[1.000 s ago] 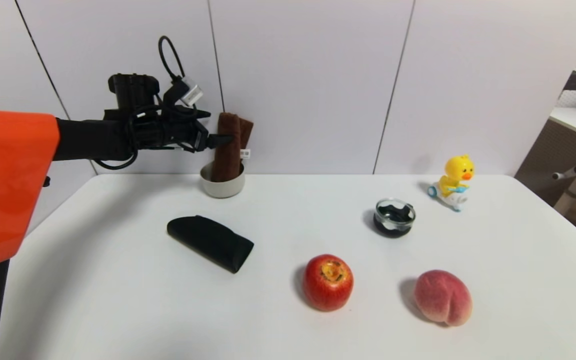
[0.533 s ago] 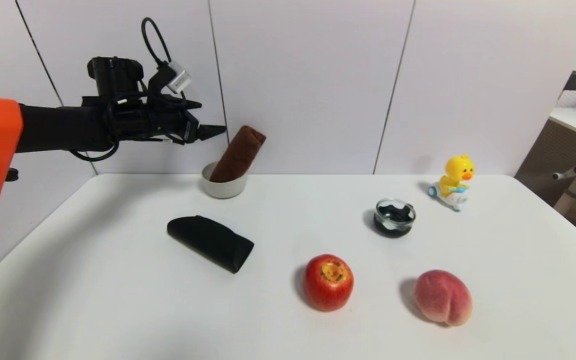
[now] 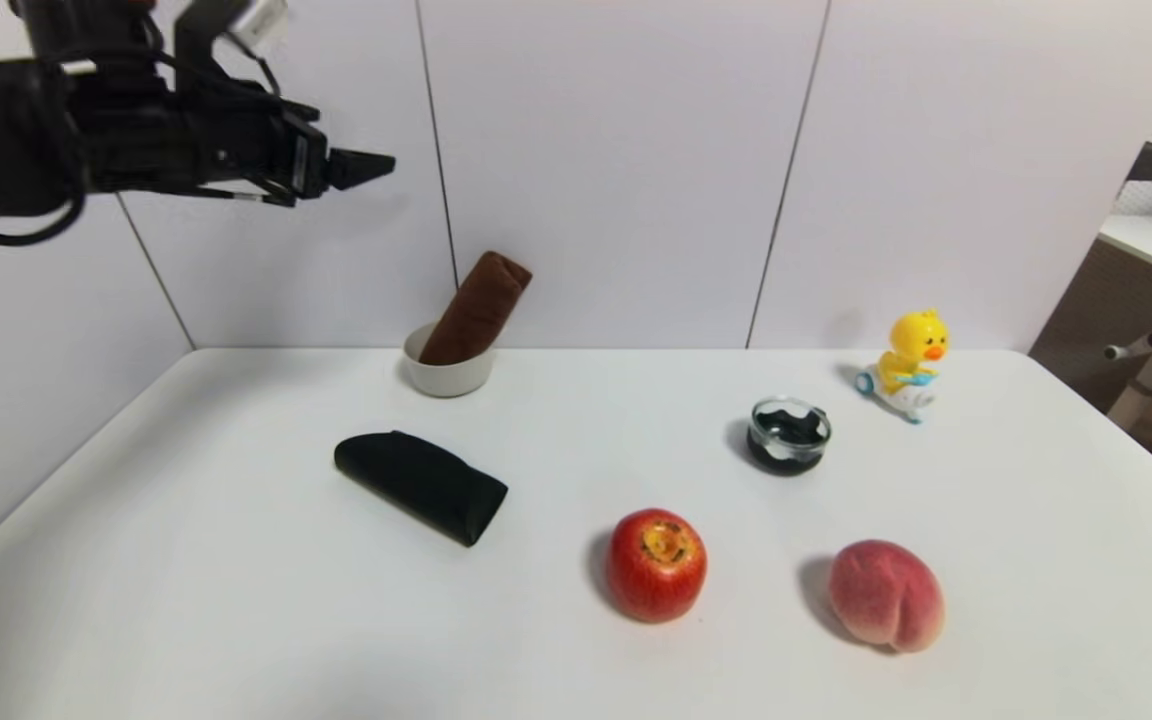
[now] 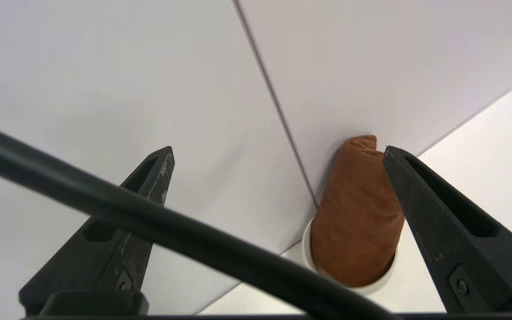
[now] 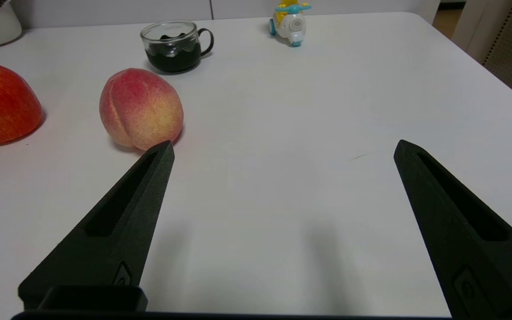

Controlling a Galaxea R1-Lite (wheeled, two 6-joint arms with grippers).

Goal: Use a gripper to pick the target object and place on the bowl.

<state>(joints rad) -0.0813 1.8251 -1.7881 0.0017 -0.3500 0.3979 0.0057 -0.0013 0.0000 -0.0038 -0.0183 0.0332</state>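
The reddish-brown towel (image 3: 477, 309) stands tilted in the off-white bowl (image 3: 446, 377) at the table's back left, its top leaning against the wall. In the left wrist view the towel (image 4: 357, 213) fills the bowl (image 4: 374, 286). My left gripper (image 3: 368, 166) is open and empty, high above and to the left of the bowl; in its wrist view (image 4: 278, 151) the jaws stand wide apart. My right gripper (image 5: 284, 149) is open and empty, low over bare table near the front right, out of the head view.
A black folded pouch (image 3: 421, 484), a red apple (image 3: 656, 564), a peach (image 3: 885, 594), a glass cup with dark contents (image 3: 787, 433) and a yellow duck toy (image 3: 906, 365) lie on the white table (image 3: 236, 600). The wall stands right behind the bowl.
My left gripper let go of the towel, which tipped over to lean on the wall in the bowl. The gripper then rose and drew back to the left.
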